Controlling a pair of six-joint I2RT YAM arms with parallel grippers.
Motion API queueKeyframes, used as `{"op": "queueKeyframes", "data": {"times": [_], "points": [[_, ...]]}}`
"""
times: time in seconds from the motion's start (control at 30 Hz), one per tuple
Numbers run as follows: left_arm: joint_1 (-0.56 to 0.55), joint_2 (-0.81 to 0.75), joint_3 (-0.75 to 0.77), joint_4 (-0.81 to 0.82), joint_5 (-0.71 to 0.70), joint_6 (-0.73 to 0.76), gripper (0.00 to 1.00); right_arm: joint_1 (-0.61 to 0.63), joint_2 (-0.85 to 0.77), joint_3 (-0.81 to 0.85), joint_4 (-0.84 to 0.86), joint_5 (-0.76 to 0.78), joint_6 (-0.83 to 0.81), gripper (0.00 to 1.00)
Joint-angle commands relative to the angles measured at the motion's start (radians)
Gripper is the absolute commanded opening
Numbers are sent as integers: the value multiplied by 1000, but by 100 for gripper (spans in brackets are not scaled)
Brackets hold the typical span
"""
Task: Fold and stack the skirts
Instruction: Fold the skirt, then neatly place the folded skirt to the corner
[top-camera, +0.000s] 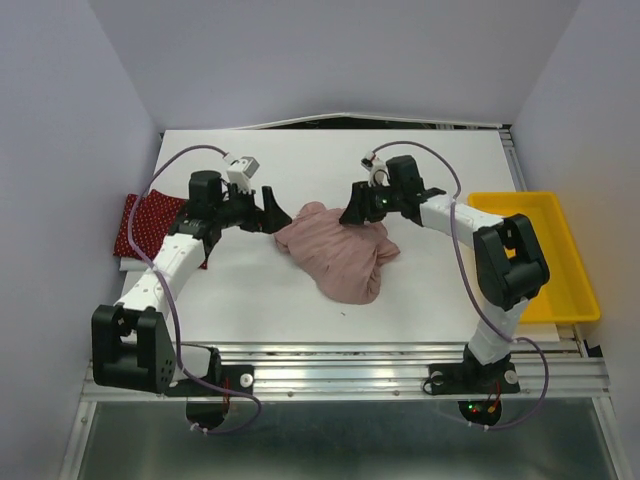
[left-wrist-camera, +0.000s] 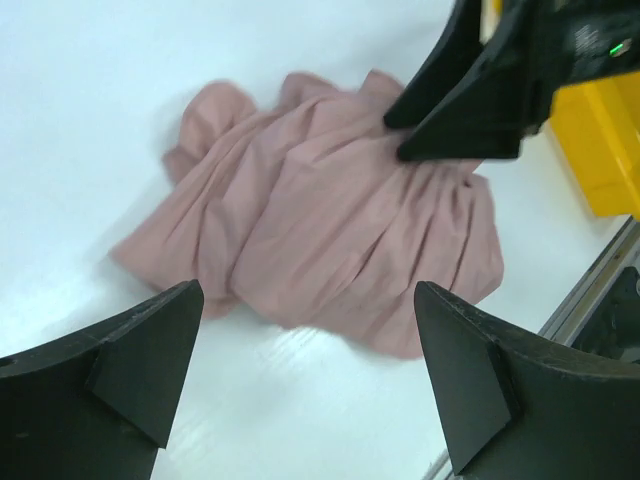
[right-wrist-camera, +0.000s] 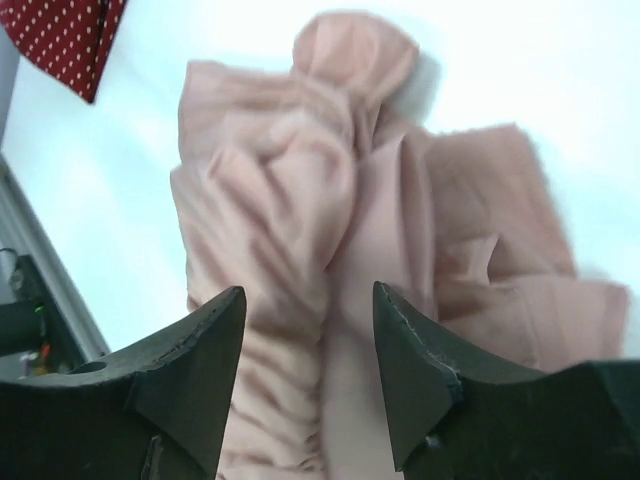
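The dusty pink skirt (top-camera: 335, 255) lies crumpled in a heap in the middle of the white table (top-camera: 250, 300). The dark red polka-dot skirt (top-camera: 150, 222) lies flat at the table's left edge, partly under my left arm. My left gripper (top-camera: 272, 212) hovers just left of the pink skirt (left-wrist-camera: 330, 220); it (left-wrist-camera: 310, 340) is open wide, with part of the skirt showing between its jaws. Over the heap's far edge my right gripper (top-camera: 355, 208) is open. In its own view the jaws (right-wrist-camera: 310, 330) stand apart above the pink folds (right-wrist-camera: 300, 200), gripping nothing.
A yellow tray (top-camera: 545, 255) sits at the table's right edge, also showing as the yellow tray (left-wrist-camera: 600, 150) in the left wrist view. Grey walls enclose the table on three sides. A metal rail (top-camera: 350, 375) runs along the near edge.
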Motion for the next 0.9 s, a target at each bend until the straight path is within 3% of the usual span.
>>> {"op": "queueKeyframes", "data": {"times": [0.0,0.1,0.27,0.4,0.6,0.73,0.87], "points": [[69,-57,-101,-42,-29,8,98,54,-76,149,-163,145,-108,59],[99,-74,-112,-8,-18,-13,99,139,-69,244,-238,331,-163,61],[117,-67,-110,-11,-103,-38,99,255,39,455,-355,438,-197,61],[163,-48,-136,15,-86,-77,99,332,153,585,-440,488,-185,61],[174,-53,-152,29,-115,-111,99,341,311,721,-548,489,-110,62],[176,-76,-185,61,-193,-134,99,352,444,794,-582,580,-92,70],[171,-85,-216,74,-241,-139,99,352,539,839,-589,598,-90,67]]}}
